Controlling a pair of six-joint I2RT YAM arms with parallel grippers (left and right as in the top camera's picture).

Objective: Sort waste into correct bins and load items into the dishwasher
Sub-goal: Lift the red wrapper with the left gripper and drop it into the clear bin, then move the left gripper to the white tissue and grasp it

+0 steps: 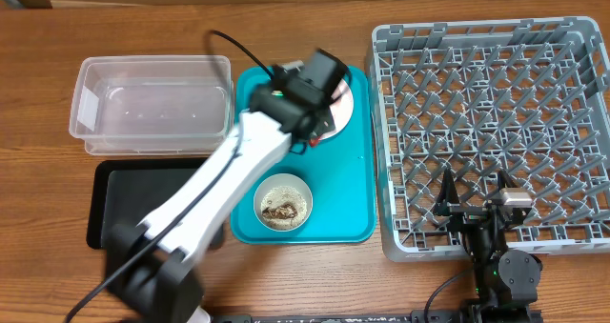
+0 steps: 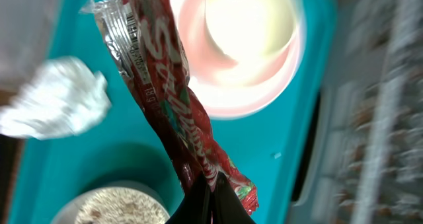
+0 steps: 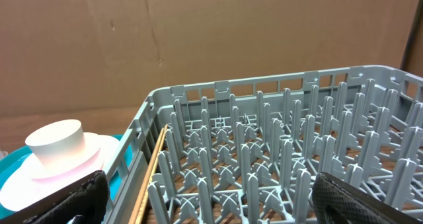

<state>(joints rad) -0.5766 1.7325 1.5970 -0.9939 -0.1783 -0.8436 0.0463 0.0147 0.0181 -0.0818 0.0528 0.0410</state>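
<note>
the left gripper is clamped on one end of a long red wrapper, its two dark fingers pressed together at the bottom of the left wrist view. the wrapper is a narrow crinkled strip. in that view its long axis runs on a diagonal from the pinched end at bottom centre up to the top, left of centre, where a clear crimped end points away from the fingers. it is held above a teal tray, and in the wrist view it crosses between a crumpled white napkin on the left and a pale pink plate on the right. a cream cup sits on the plate. a round bowl holding rice with brown scraps rests at the near end of the teal tray. from overhead the left arm reaches from the near left of the table to the far end of the teal tray, hiding the wrapper and part of the plate. a clear tub stands left of the teal tray, with a black tray in front of it. the right gripper hovers over the near edge of the grey dish rack, its fingers spread wide and holding nothing.
</note>
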